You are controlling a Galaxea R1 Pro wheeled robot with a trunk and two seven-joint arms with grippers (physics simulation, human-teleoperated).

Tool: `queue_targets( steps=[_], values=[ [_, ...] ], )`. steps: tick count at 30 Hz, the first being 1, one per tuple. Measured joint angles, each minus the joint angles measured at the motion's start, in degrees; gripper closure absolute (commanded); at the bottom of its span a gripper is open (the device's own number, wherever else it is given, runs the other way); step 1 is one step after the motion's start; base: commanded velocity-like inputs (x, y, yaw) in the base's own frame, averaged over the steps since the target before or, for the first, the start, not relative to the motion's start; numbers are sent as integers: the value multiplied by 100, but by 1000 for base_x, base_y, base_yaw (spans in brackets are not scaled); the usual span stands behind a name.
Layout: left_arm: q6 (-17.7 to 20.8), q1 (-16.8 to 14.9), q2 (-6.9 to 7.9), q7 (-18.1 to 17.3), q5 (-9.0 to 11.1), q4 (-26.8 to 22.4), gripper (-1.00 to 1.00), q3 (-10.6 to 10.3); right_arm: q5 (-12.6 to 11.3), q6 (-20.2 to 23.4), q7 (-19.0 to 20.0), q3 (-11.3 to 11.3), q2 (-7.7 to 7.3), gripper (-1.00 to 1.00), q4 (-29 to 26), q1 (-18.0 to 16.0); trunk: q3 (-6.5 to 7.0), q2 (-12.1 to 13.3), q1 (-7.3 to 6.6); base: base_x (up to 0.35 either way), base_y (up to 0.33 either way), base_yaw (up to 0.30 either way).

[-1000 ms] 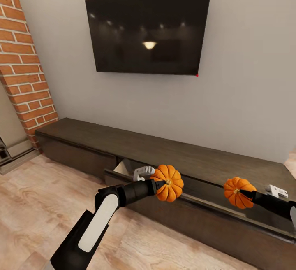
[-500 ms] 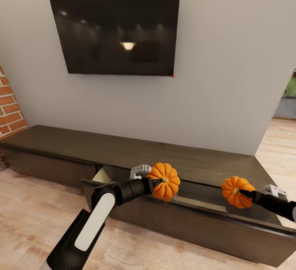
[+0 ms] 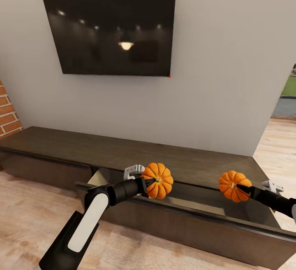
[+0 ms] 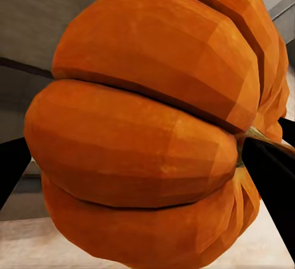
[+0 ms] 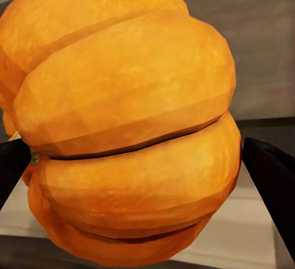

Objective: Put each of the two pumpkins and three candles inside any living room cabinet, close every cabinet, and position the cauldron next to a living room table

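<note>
The left gripper [image 3: 149, 184] pinched one pumpkin [image 3: 157, 180], stem toward the robot, above the cabinet's [image 3: 123, 150] open drawer [image 3: 197, 204]. The right gripper [image 3: 242, 189] clamped the other pumpkin [image 3: 231, 185] likewise, over the same drawer.

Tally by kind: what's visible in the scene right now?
Pumpkins: 2, one in the left claw at, one in the right claw at
Cabinet: 1
TV: 1
Total: 4
</note>
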Motion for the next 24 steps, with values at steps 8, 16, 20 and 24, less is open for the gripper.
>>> queue_targets(
  steps=[8,16,20,24],
  values=[
    [-30,130,42,42,-19,-44,100,105,-66,-59,9,10,49,100,90,-110,0,0,0,-26,-37,0],
    [-19,117,26,51,-5,-50,100,107,-44,-148,21,57,51,100,94,-119,0,0,0,-180,-248,0],
    [77,5,-5,83,-19,-45,100,126,193,-1275,31,536,49,100,102,-111,0,0,0,-170,-258,0],
    [275,-101,13,98,171,-72,100,484,726,-2496,30,1294,4,100,176,-67,0,0,0,-36,-68,0]
  ],
)
